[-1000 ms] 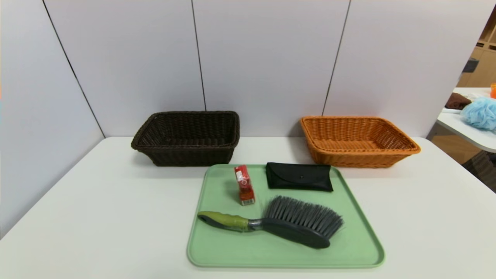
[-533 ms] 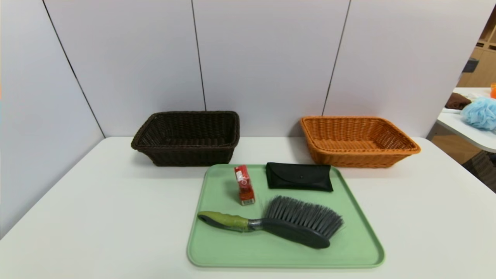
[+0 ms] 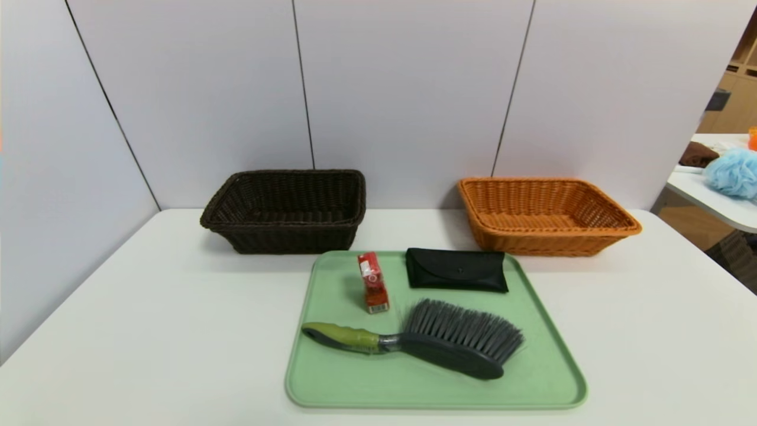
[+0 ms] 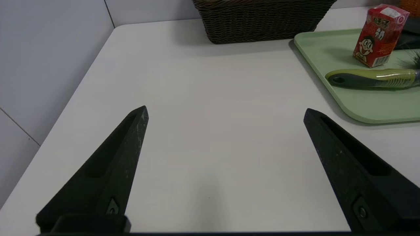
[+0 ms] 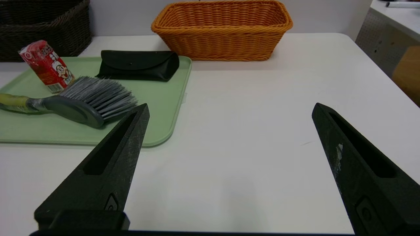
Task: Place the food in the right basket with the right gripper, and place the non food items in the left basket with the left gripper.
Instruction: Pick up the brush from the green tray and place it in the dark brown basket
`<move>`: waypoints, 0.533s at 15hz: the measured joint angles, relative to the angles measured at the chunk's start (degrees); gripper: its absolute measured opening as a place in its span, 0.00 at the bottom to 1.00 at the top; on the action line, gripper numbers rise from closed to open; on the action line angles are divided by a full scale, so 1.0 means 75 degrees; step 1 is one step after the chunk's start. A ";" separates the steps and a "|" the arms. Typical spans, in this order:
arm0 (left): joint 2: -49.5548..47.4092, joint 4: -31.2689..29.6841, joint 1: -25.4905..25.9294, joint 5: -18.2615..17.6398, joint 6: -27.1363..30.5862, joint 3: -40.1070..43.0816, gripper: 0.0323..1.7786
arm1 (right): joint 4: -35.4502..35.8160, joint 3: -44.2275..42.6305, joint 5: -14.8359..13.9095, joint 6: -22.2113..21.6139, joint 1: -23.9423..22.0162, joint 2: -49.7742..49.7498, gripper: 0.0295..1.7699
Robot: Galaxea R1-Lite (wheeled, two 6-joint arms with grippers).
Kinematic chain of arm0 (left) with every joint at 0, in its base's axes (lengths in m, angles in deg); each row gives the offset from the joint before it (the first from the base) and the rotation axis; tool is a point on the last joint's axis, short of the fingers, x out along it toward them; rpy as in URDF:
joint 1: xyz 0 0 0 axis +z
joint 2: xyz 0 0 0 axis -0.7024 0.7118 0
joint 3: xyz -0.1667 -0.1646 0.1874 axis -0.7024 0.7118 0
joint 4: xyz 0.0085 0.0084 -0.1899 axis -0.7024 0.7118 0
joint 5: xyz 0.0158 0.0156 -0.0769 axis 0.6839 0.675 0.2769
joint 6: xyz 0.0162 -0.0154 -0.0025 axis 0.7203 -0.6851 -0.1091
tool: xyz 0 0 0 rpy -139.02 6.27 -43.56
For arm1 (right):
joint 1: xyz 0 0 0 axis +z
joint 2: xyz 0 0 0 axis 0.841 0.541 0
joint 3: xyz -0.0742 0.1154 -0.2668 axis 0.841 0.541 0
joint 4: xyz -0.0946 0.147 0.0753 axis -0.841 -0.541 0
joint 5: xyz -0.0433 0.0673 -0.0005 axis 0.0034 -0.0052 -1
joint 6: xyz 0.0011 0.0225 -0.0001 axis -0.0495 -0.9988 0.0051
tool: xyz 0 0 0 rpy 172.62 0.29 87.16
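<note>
Three items lie on our green tray (image 3: 331,378) in the head view: red carton (image 3: 372,282), black pouch (image 3: 456,270), brush (image 3: 437,340); neither pincer shows. Our left pincer (image 4: 225,109), released and empty, hovers over bare surface (image 4: 210,108), dark basket (image 4: 262,19) ahead, carton and brush handle toward the inner side. Our right pincer (image 5: 229,106), likewise spread, faces the orange basket (image 5: 223,31), tray items toward the inner side.

Right gripper (image 5: 229,109) wide apart (nothing held) over white table (image 5: 249,137); orange basket (image 5: 223,31) beyond.
</note>
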 joint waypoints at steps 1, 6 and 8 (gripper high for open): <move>0.0450 0.0007 -0.0003 -0.0015 -0.0003 -0.0262 0.95 | 0.0000 -0.0206 -0.0018 -0.0026 0.0028 0.0367 0.97; 0.3168 0.0021 -0.0003 -0.0080 0.0007 -0.1978 0.95 | -0.0008 -0.1250 -0.0034 -0.0111 0.0093 0.2627 0.97; 0.4159 0.0034 -0.0003 -0.0135 0.0041 -0.2580 0.95 | -0.0015 -0.1720 -0.0037 -0.0137 0.0055 0.3517 0.97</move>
